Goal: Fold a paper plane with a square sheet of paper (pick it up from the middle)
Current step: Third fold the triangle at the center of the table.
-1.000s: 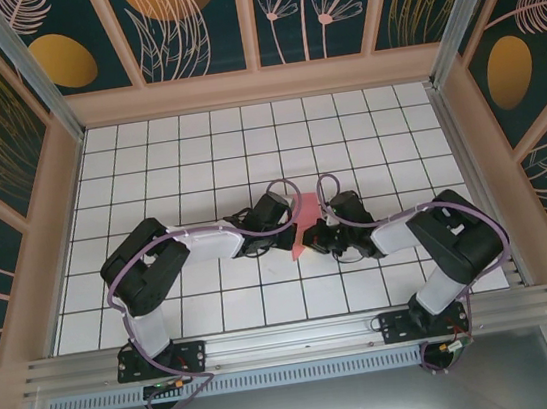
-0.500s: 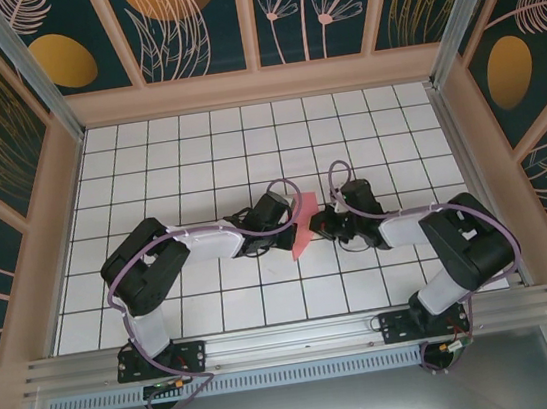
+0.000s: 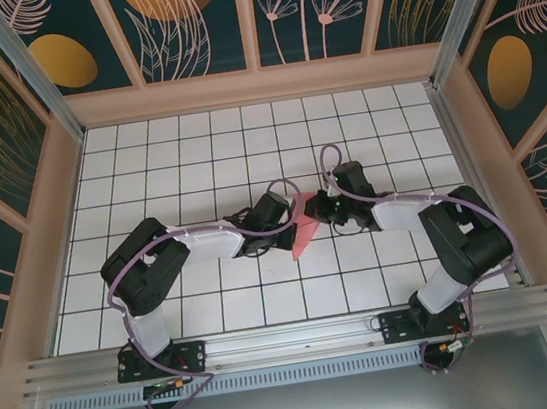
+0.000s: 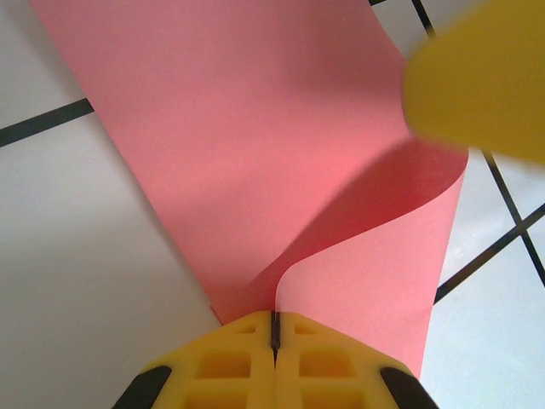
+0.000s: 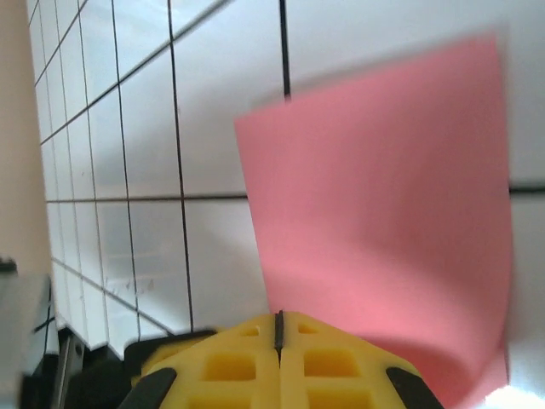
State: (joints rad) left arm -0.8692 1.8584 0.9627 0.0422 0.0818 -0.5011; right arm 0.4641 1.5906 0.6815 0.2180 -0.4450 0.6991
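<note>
Left gripper (image 4: 274, 328): yellow fingers pressed tight together, pinching one edge of the square sheet of paper (image 4: 255, 153) right at the seam.
Right gripper (image 5: 278, 328): fingers also shut flat against each other, with the sheet's edge running into the seam; one blurred yellow fingertip (image 4: 477, 77) at the sheet's far curled edge in the left wrist view.
Gripper spacing: tips close together and facing each other across the sheet, near the middle of the table.
Square sheet of paper: pink-red and plain, between the two tips, rising from the left pinch in a soft curl, with the rest held up over the tiles by the right gripper.
Table (image 3: 196, 154): white tiles with dark grid lines.
Walls (image 3: 189, 24): dark panels with leaf and flower patterns.
</note>
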